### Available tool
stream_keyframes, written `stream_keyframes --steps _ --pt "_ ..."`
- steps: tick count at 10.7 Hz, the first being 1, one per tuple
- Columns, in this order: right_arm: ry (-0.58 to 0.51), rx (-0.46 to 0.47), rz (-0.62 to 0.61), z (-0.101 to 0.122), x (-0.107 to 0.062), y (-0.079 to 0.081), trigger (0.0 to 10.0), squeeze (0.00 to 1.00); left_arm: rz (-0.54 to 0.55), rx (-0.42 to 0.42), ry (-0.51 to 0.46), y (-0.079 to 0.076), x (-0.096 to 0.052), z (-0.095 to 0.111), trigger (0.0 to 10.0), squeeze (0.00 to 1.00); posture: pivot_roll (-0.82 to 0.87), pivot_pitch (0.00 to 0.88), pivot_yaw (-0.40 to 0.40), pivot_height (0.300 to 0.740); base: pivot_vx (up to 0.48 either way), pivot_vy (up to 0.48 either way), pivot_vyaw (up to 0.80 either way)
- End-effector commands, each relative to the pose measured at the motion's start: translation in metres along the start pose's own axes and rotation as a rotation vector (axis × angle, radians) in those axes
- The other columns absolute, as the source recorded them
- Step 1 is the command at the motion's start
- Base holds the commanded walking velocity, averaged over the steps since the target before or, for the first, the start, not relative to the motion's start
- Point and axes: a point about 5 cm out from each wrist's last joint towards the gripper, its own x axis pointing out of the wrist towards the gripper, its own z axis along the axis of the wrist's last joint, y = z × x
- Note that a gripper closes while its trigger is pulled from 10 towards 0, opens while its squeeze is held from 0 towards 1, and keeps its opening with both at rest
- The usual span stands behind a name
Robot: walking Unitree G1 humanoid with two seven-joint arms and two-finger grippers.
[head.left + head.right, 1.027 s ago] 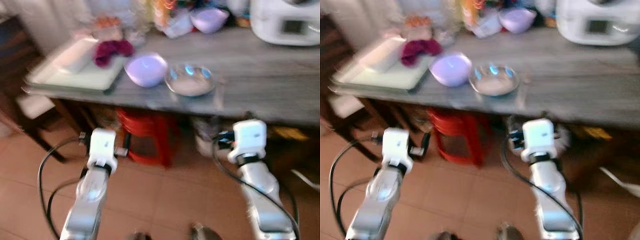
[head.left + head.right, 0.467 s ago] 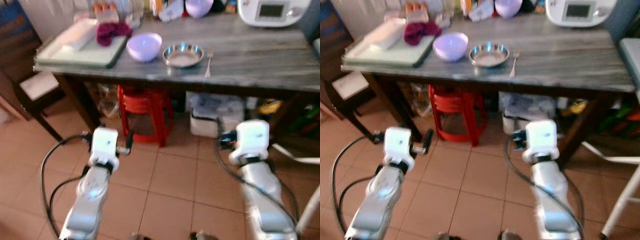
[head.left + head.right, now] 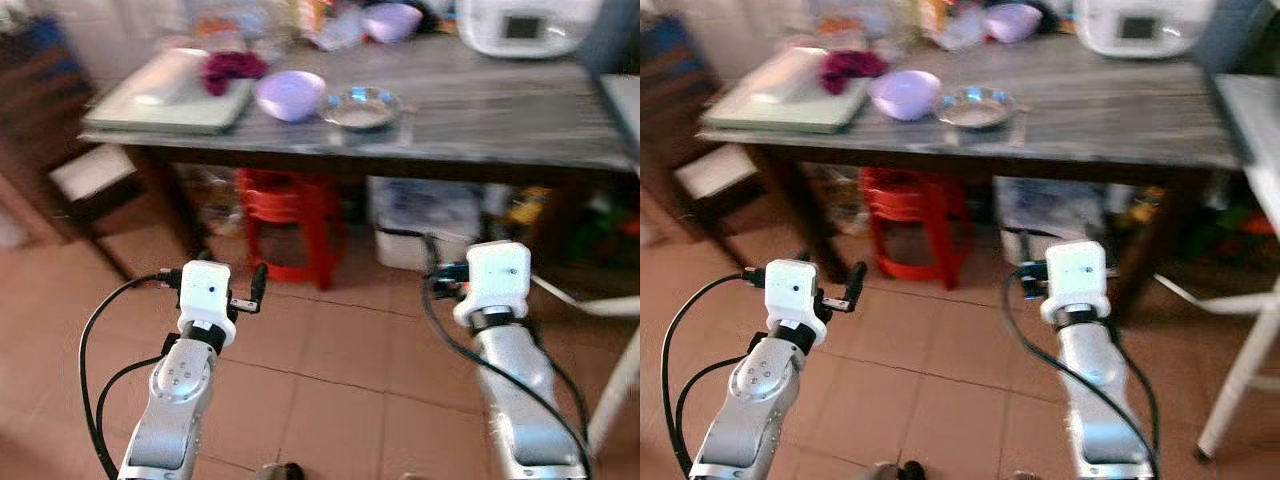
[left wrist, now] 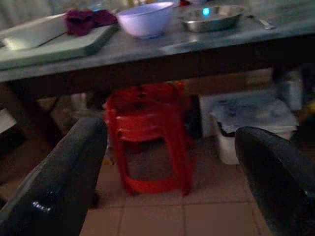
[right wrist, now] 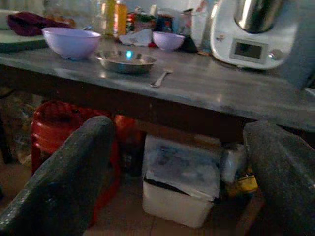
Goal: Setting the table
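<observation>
Both my grippers are spread and hold nothing, just above table-top height before the table.

My left gripper [image 4: 170, 162] and right gripper [image 5: 179, 172] have their fingers wide apart, over the tiled floor [image 3: 340, 370]. Ahead of them and slightly lower is the grey table [image 5: 236, 93] top. On it, a lilac bowl [image 5: 71, 43] stands just beside a steel dish [image 5: 126, 62], with a fork [image 5: 161, 78] near the dish. A green tray [image 4: 54, 46] lies further to the left. Under the table are red stools [image 4: 147, 132] and a white box [image 5: 179, 184].
</observation>
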Motion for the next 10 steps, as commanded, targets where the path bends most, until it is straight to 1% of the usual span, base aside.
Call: stream_keyframes --steps 1,2,4,8,10 --pt "0.001 0.003 0.001 0.0006 0.0011 0.0001 10.0 0.0 0.004 0.006 -0.004 0.0047 0.0005 0.0017 10.0 0.0 -0.07 0.137 0.106 0.74 0.0 0.0 -0.53" --pt "-0.001 0.002 0.004 0.0008 0.0014 0.0006 10.0 0.0 0.003 0.004 -0.004 0.0046 0.0005 0.0016 10.0 0.0 -0.07 0.135 0.106 0.74 0.0 -0.27 -0.53" --pt "-0.002 0.002 0.006 0.001 0.0021 0.0001 10.0 0.0 -0.006 0.001 -0.005 0.0028 0.0 0.0018 10.0 0.0 -0.07 0.135 0.101 0.74 0.0 -0.296 0.0" --pt "0.0 0.004 0.007 0.0007 0.0036 0.0014 10.0 0.0 -0.003 -0.004 0.002 0.003 -0.0004 0.0004 10.0 0.0 -0.06 0.136 0.103 0.74 0.0 -0.303 -0.51" --pt "-0.001 0.006 0.004 0.0005 0.0037 0.0013 10.0 0.0 -0.011 -0.005 0.004 0.0014 -0.0009 0.0 10.0 0.0 -0.07 0.141 0.107 0.74 0.0 -0.302 0.0"
